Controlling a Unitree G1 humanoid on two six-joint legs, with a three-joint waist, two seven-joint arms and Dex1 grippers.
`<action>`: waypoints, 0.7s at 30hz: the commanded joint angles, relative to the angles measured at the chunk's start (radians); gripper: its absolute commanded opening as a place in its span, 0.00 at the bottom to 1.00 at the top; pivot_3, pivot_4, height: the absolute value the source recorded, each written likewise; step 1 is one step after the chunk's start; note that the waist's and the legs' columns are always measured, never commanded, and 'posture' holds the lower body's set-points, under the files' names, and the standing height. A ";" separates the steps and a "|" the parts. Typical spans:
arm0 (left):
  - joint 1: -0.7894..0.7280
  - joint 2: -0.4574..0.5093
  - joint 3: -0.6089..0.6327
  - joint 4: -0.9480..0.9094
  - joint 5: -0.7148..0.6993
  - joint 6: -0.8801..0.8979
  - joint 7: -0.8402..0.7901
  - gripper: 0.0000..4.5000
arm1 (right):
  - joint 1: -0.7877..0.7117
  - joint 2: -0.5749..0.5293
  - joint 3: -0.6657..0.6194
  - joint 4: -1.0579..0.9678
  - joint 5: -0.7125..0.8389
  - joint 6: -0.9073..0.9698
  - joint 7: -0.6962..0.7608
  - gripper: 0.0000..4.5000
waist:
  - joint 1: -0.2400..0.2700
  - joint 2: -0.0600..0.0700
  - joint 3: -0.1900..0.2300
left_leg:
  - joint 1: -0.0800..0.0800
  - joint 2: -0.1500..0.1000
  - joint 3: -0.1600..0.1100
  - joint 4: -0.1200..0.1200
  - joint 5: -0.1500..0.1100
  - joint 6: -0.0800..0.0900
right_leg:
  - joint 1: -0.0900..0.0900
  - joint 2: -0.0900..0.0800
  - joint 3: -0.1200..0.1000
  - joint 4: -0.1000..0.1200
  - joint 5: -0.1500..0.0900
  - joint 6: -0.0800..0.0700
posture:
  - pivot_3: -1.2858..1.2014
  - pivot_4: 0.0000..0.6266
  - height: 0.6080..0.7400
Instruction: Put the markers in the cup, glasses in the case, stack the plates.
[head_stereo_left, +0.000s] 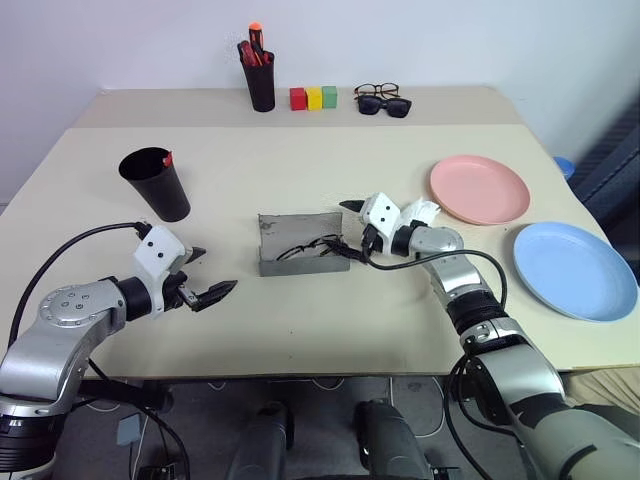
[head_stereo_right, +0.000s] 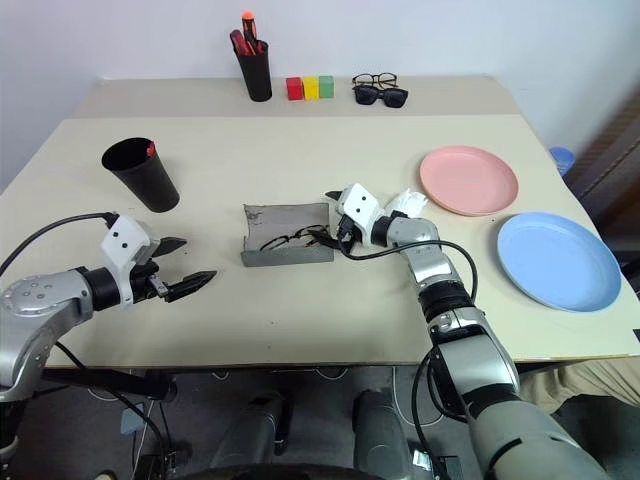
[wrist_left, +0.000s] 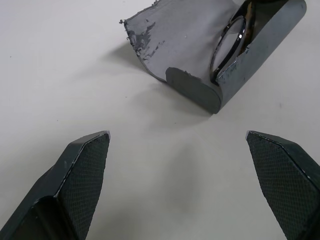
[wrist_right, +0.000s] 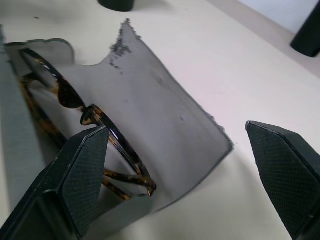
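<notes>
The grey case (head_stereo_left: 300, 243) lies open mid-table, its lid (wrist_right: 150, 100) standing up. The thin-rimmed glasses (wrist_right: 70, 97) lie inside it. My right gripper (head_stereo_left: 350, 230) is open at the case's right end, one finger over the glasses and the lid's edge between its fingers. To the left of the case, my left gripper (head_stereo_left: 212, 272) hovers open and empty over bare table. The black cup (head_stereo_left: 155, 183) stands at the left with a red marker tip (head_stereo_left: 167, 158) at its rim. The pink plate (head_stereo_left: 480, 188) and the blue plate (head_stereo_left: 573, 268) lie side by side at the right.
At the back stand a black pen pot (head_stereo_left: 260, 75) with red markers, three coloured blocks (head_stereo_left: 313, 97), and a pair of spectacles with dark sunglasses (head_stereo_left: 385, 105). A seam (head_stereo_left: 300, 126) joins the back table to the front one.
</notes>
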 joint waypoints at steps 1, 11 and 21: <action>-0.007 0.004 0.009 -0.031 0.008 -0.017 0.006 1.00 | -0.037 0.005 -0.012 0.003 0.000 -0.035 -0.027 0.99 | 0.000 0.000 0.000 | 0.000 0.000 0.000 0.000 0.000 0.000 | 0.000 0.000 0.000 0.000 0.000 0.000 | 0.52 0.24 1.00; -0.004 0.000 0.002 -0.036 0.006 -0.017 0.011 1.00 | -0.035 -0.005 -0.018 0.002 0.020 -0.038 -0.014 0.99 | 0.000 0.000 0.000 | 0.000 0.000 0.000 0.000 0.000 0.000 | 0.000 0.000 0.000 0.000 0.000 0.000 | 0.52 0.24 1.00; 0.004 -0.003 -0.003 -0.032 0.004 -0.019 0.009 1.00 | 0.016 0.007 -0.044 -0.174 0.133 0.048 0.084 0.99 | 0.000 0.000 0.000 | 0.000 0.000 0.000 0.000 0.000 0.000 | 0.000 0.000 0.000 0.000 0.000 0.000 | 0.52 0.24 1.00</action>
